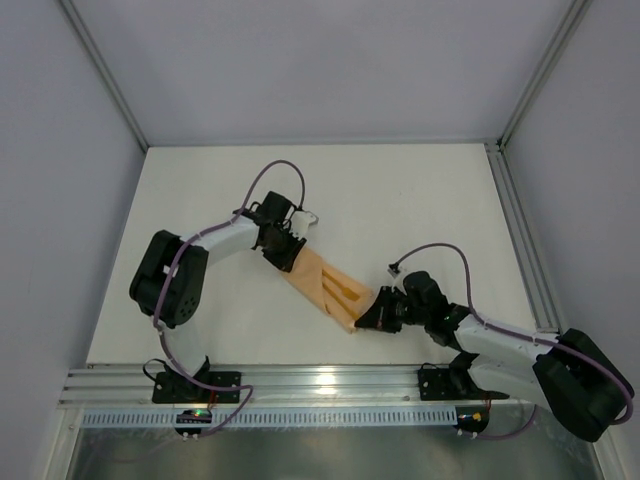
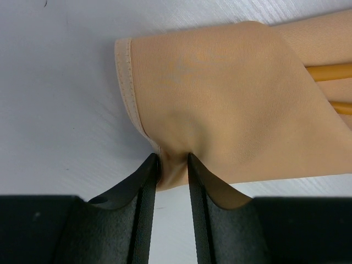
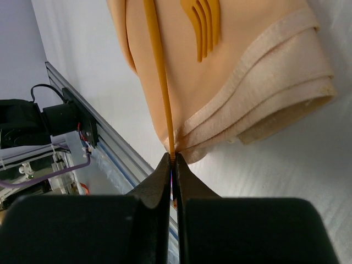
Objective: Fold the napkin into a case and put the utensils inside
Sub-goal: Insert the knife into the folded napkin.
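Two arms meet over the white counter (image 1: 430, 200), one at each end of the peach case (image 1: 312, 272). It lies mid-frame, its long axis running from upper left to lower right. Loading looks like the step in hand. The fork (image 3: 204, 25) rests on the cloth, tines toward the lower-right end, and the slim utensil (image 3: 159, 71) lies parallel. The left pincer (image 2: 173, 162) is narrowed onto a pinch of the case's upper-left end. The right pincer (image 3: 172, 160) is clamped on the slim utensil's tip. The next move probably calls for a lengthwise push into the pocket while the left anchors the cloth.
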Controlling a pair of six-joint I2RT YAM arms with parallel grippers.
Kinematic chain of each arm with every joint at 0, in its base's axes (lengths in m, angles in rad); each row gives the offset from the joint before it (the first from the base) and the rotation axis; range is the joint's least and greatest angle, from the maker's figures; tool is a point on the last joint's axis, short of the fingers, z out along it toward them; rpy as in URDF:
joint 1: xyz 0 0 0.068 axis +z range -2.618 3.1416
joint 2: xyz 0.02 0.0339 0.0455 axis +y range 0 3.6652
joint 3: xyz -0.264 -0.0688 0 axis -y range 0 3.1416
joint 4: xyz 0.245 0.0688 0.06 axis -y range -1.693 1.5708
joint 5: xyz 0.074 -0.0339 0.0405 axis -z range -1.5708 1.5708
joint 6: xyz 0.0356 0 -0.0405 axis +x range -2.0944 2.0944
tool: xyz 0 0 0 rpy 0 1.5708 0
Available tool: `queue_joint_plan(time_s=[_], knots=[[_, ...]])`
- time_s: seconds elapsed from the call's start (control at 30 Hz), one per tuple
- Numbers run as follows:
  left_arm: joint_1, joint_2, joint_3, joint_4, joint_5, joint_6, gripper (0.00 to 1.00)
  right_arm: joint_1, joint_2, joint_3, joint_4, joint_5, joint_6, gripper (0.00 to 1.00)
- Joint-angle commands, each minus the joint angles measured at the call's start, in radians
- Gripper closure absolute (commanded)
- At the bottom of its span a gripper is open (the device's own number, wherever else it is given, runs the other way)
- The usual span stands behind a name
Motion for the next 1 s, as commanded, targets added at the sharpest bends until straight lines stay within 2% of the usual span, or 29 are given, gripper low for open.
queue_joint_plan(time_s=[0.0,0.5,0.97], knots=[[0.001,-0.022,-0.018,0.024,0.037,0.01,0.7,0.008,0.061,0.082,0.036,0.008,-0.053,0.97],[0.001,-0.048,-0.018,0.038,0.034,0.031,0.7,0.027,0.356,0.223,0.069,-0.046,-0.058,0.97],[0.001,-0.062,-0.03,0.041,0.045,0.051,0.71,0.039,0.437,0.301,0.039,-0.05,-0.079,0.95]])
